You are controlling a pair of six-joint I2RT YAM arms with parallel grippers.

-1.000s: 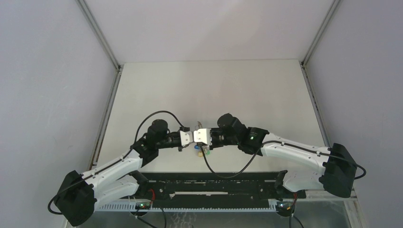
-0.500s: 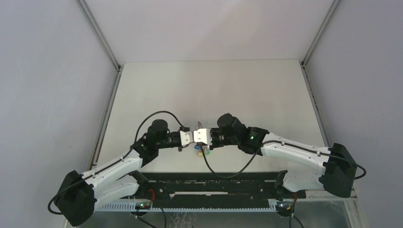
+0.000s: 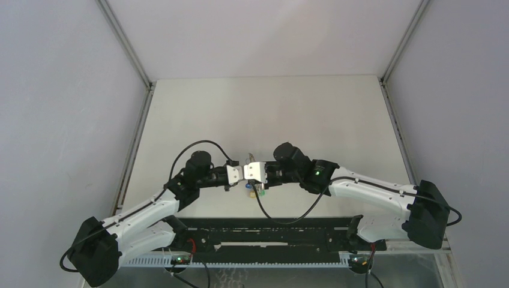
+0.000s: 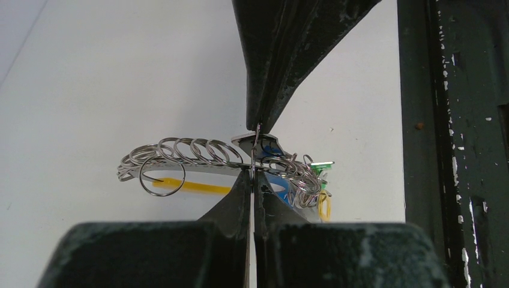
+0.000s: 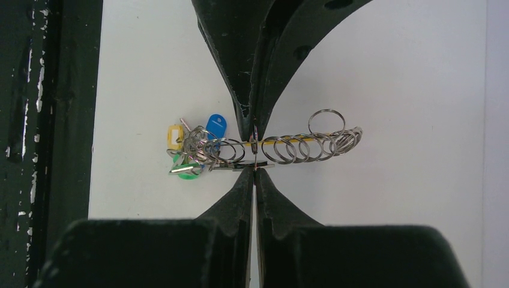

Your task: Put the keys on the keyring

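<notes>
- Top external: saw left claw and right claw tip to tip over the near middle of the desk, keyring just beneath.
- Left wrist: found left claw pinched tight on one thin loop of the keyring, right claw clamped on it from opposite; yellow band under the coils.
- Right wrist: showed both claws closed on that loop, coils strung right, blue tag and green tag bunched left.
</notes>
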